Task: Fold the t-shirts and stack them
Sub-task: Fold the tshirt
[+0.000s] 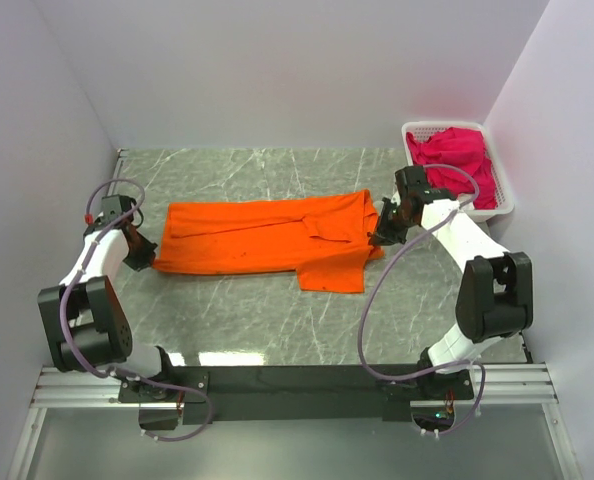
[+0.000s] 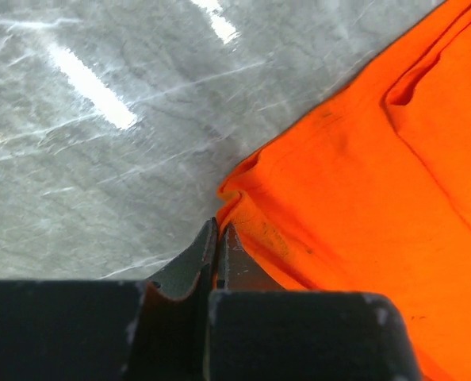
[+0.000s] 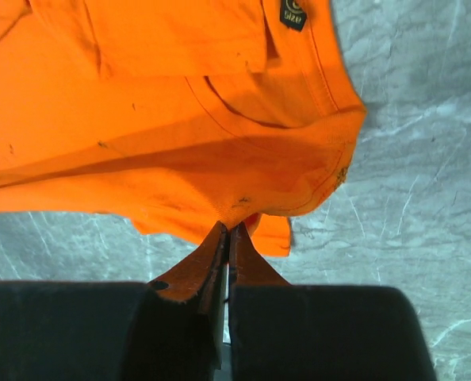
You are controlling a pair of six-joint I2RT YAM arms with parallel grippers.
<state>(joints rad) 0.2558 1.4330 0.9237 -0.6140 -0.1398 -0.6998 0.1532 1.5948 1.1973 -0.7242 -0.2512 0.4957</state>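
A bright orange t-shirt (image 1: 267, 235) lies stretched across the middle of the table, one sleeve hanging toward the front. My left gripper (image 1: 149, 262) is shut on the shirt's left corner; in the left wrist view the jaws (image 2: 220, 230) pinch the orange cloth (image 2: 362, 159) at its tip. My right gripper (image 1: 380, 238) is shut on the shirt's right edge; in the right wrist view the jaws (image 3: 227, 230) hold the cloth (image 3: 180, 119) lifted off the table. Magenta-pink t-shirts (image 1: 457, 160) lie bunched in the basket at the back right.
A white slotted plastic basket (image 1: 505, 205) stands at the table's back right corner, close behind my right arm. White walls close in the left, back and right sides. The grey marble table (image 1: 257, 320) has a metal rail along its near edge.
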